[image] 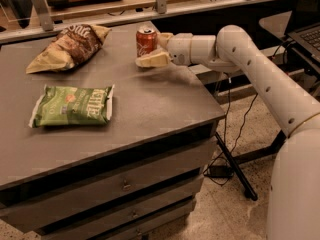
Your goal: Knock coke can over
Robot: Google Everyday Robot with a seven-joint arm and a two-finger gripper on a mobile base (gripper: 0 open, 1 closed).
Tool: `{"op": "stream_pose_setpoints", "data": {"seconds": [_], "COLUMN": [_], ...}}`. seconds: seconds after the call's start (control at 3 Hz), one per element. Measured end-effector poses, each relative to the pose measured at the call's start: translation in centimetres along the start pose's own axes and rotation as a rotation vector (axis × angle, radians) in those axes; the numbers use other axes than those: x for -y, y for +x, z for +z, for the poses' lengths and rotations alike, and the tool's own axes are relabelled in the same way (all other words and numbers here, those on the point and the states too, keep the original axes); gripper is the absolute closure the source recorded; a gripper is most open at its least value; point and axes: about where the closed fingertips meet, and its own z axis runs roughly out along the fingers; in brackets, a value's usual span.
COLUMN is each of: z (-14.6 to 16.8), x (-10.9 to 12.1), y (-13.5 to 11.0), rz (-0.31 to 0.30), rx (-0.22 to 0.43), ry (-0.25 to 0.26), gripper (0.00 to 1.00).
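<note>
Item 1: coke can (145,40), red, upright, near the far right edge of the grey table (150,109).
Item 2: gripper (152,49), on a white arm (250,69) that reaches in from the right. We note the jaws spread wide, one finger (151,60) low against the can's front base, the other behind its right side. It grips nothing.
Item 3: green chip bag (72,105), flat, near the left front.
Item 4: brown-and-yellow chip bag (70,46), far left, well apart from the can.
</note>
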Motion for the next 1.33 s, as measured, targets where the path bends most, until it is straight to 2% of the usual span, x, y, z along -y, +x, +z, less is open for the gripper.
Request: {"op": "stream_pose_setpoints", "data": {"seconds": [0.33, 0.67, 1.0, 1.33], "z": [-0.2, -0.8, -1.2, 0.3], "x": [-0.1, -0.5, -0.9, -1.9], "y": [-0.6, -4.0, -9.0, -10.8], "rz": [-0.002, -0.051, -0.179, -0.341], "rx": [0.006, -0.087, -0.32, -0.538], "ry": [-0.009, -0.057, -0.131, -0.217], "gripper": [0.49, 0.74, 1.0, 1.0]}}
